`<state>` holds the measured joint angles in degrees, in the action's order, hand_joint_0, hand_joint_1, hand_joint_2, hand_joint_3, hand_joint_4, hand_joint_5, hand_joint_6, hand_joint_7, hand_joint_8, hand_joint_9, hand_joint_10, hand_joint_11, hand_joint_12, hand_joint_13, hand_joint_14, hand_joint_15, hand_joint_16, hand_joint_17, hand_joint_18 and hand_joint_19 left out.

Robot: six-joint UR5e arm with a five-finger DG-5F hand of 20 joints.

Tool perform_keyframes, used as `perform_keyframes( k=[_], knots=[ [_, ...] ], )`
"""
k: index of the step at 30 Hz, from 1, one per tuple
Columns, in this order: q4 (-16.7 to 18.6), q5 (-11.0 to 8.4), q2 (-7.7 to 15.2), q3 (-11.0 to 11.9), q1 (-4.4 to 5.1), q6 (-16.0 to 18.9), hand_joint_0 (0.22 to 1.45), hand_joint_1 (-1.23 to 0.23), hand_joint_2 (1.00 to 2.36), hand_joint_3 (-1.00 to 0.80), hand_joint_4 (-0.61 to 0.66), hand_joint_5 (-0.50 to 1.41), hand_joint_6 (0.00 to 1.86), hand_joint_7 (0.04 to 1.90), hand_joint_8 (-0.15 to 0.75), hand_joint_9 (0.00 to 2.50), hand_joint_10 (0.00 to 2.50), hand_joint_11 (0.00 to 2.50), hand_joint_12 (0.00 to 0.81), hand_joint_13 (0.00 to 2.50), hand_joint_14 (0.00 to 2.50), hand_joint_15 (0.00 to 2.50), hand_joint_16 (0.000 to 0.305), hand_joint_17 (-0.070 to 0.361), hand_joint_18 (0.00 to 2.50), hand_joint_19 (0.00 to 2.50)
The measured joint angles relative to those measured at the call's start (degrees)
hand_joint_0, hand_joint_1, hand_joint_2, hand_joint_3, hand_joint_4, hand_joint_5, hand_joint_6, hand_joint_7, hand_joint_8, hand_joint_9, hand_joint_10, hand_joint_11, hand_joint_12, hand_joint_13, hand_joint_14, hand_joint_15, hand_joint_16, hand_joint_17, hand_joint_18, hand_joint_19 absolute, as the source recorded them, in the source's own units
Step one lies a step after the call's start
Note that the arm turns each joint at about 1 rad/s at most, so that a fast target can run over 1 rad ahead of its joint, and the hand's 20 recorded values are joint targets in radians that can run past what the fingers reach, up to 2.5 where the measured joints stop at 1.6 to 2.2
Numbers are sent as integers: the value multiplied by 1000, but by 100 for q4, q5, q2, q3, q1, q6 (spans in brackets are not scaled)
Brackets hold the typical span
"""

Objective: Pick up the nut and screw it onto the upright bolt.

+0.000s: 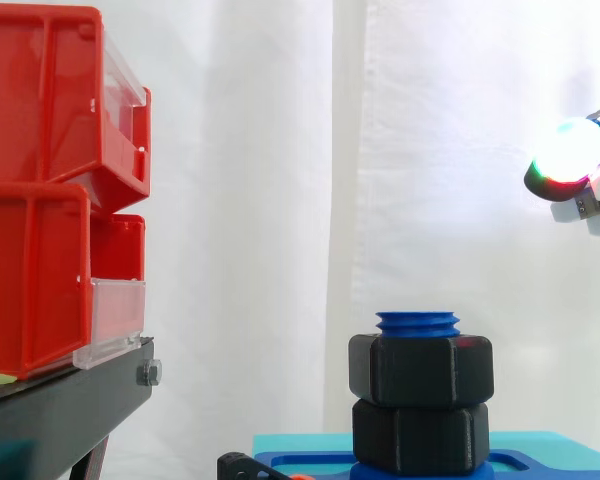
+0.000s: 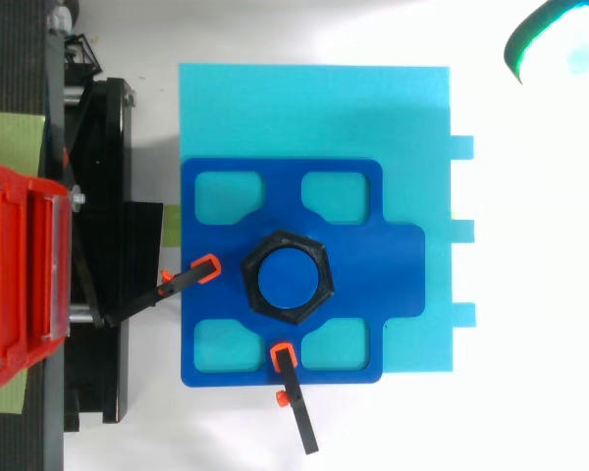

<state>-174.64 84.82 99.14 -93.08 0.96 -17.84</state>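
A blue threaded bolt (image 1: 417, 323) stands upright on a dark blue base plate (image 2: 373, 265). Two black hexagonal nuts sit on it, one stacked on the other: the upper nut (image 1: 421, 368) lies just below the bolt's top, and the lower nut (image 1: 420, 435) rests near the plate. From above, the upper nut (image 2: 287, 245) rings the bolt's blue top (image 2: 290, 280). My hand (image 1: 580, 165) hangs at the right edge, well above and to the right of the bolt, touching neither it nor the nuts. In the top view my hand (image 2: 560, 44) glows at the upper right corner.
The blue plate lies on a cyan board (image 2: 314, 108), pinned by two black clamps with orange tips (image 2: 182, 280) (image 2: 294, 397). Red bins (image 1: 40, 180) on a black stand (image 1: 60, 400) occupy the left side. A white curtain hangs behind.
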Motion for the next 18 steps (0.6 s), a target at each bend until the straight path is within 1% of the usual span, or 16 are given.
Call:
perform_keyframes(
  k=[3, 6, 9, 12, 15, 18],
  knots=[
    [0, 0, 0, 0, 0, 0, 474, -449, 1000, -500, 150, -243, 502, 689, 211, 8, 0, 0, 334, 0, 0, 0, 46, 103, 0, 0],
    [0, 0, 0, 0, -1, 0, 474, -452, 1000, -500, 157, -244, 502, 739, 211, 10, 0, 0, 333, 0, 0, 0, 45, 102, 0, 0],
    [0, 0, -1, 0, -1, 0, 475, -455, 1000, -500, 148, -242, 502, 705, 215, 20, 0, 0, 334, 0, 0, 0, 46, 102, 0, 0],
    [1, 0, -1, 0, -1, 0, 476, -450, 1000, -500, 146, -244, 502, 753, 216, 9, 0, 0, 335, 0, 0, 0, 45, 101, 0, 0],
    [1, 0, -1, 0, 0, -1, 476, -449, 1000, -500, 139, -241, 502, 718, 216, 17, 0, 0, 336, 0, 0, 0, 45, 102, 0, 0],
    [1, 0, -1, 0, 0, -1, 477, -450, 1000, -500, 142, -243, 502, 763, 215, 9, 0, 0, 334, 0, 0, 0, 45, 101, 0, 0]
  ],
)
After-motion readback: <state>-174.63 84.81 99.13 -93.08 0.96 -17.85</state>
